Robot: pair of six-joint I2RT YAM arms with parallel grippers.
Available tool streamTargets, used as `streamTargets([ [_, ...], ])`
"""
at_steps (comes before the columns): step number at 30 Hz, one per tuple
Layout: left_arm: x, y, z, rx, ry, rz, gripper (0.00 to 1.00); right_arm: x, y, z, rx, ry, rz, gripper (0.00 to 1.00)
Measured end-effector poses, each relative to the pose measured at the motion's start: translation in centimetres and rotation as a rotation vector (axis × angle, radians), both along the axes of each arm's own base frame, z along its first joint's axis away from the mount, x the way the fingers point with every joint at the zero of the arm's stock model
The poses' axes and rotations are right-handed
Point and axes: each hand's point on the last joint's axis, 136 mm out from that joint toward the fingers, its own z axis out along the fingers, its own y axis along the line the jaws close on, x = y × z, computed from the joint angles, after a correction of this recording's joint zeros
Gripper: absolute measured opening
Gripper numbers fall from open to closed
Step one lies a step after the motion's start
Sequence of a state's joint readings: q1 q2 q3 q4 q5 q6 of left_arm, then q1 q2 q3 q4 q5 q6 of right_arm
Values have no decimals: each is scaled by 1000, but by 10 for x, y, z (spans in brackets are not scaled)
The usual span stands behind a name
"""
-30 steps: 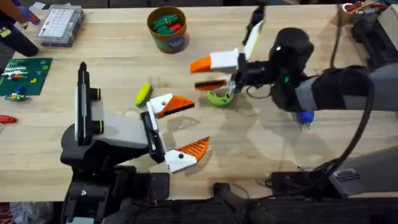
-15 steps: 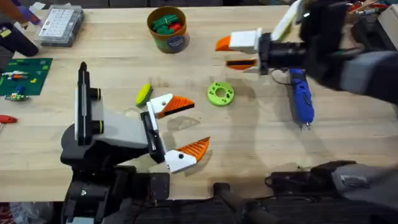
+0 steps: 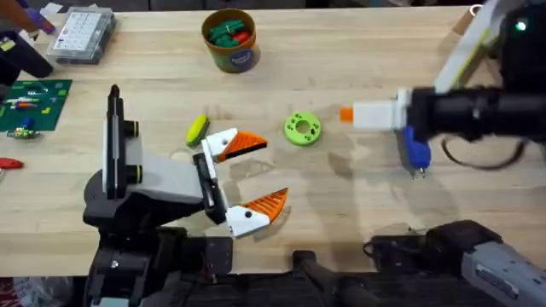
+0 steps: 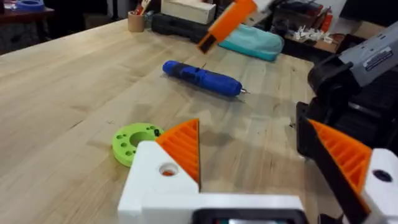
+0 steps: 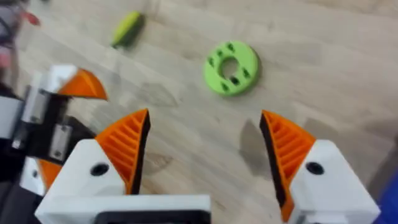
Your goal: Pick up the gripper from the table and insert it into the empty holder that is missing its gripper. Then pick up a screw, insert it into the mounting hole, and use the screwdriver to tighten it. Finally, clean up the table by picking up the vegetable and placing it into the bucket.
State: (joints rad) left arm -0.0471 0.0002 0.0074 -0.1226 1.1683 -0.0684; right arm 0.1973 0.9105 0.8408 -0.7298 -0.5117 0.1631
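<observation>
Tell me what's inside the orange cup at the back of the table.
The bucket holds a heap of green pieces with a bit of red among them, reaching about to its rim. Whatever lies beneath that top layer is covered, and the pieces are too small to identify.

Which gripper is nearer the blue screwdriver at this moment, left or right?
Right. The right gripper hovers just beside the screwdriver, its arm passing over the handle. The left gripper sits open well across the table, beyond the green ring.
</observation>
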Motion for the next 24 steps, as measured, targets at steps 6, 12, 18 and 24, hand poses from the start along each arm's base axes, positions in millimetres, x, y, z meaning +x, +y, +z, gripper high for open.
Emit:
streamTargets([
  [6,0,0,0,0,0,0,986,-27,-9,-5,-153,-45,38,998],
  [12,0,0,0,0,0,0,986,-33,1,-18,-268,-54,110,998],
  [18,0,0,0,0,0,0,986,-20,18,-43,-425,16,176,998],
  [24,0,0,0,0,0,0,986,-8,29,-48,-460,37,200,998],
])
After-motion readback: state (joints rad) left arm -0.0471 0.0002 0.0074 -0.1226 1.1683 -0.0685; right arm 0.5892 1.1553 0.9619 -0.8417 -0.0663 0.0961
